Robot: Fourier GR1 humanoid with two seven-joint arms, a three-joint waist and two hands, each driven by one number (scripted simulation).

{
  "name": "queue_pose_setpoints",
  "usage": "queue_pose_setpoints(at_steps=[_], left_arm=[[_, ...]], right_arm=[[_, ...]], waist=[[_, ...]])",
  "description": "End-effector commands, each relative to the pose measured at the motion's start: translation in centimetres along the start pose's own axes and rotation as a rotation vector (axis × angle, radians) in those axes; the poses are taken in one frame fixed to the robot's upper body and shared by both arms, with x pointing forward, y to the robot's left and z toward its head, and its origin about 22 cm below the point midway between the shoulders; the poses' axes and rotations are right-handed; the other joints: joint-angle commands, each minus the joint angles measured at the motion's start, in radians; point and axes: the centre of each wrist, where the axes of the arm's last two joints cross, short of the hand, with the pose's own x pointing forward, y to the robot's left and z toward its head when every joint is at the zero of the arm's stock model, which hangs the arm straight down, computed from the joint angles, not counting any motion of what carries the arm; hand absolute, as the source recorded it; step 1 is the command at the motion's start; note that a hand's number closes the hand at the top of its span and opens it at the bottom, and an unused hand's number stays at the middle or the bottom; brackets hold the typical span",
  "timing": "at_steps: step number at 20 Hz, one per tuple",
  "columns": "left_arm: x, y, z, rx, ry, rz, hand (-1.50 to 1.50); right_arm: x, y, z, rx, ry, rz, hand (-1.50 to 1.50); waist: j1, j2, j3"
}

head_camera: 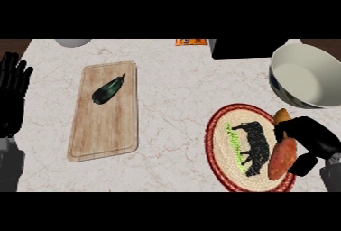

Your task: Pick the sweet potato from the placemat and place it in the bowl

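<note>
Two hands: both in view at the lower corners
Right hand [307,137]: fingers and thumb curled round the sweet potato
Sweet potato [282,158]: lying on the placemat's right side, in the hand's grasp
Placemat [223,149]: round, red-rimmed, black cow figure
Bowl [303,76]: just beyond the placemat, on the marbled surface [173,126]
Left hand [13,88]: fingers spread, resting at the left edge
Cutting board [103,131]: carries an eggplant [108,89]

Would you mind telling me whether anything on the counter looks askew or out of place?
The placemat looks askew, tipped up off the counter; the eggplant lies on the cutting board, and the right hand is curled round the sweet potato on the placemat.
</note>
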Motion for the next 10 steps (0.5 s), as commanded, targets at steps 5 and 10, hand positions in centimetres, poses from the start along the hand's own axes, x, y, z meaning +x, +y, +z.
queue_pose_setpoints(at_steps=[5,10], left_arm=[[0.0,0.5,0.5,0.041,-0.009,0.002,0.0],[0.0,0.0,0.7,0.007,0.001,0.027,0.0]], right_arm=[[-14.8,-7.2,15.8,-0.164,0.554,-0.059,1.5],[-18.2,-11.6,24.0,-0.346,0.693,-0.058,1.5]], waist=[[-0.042,0.015,0.016],[0.012,0.015,0.016]])
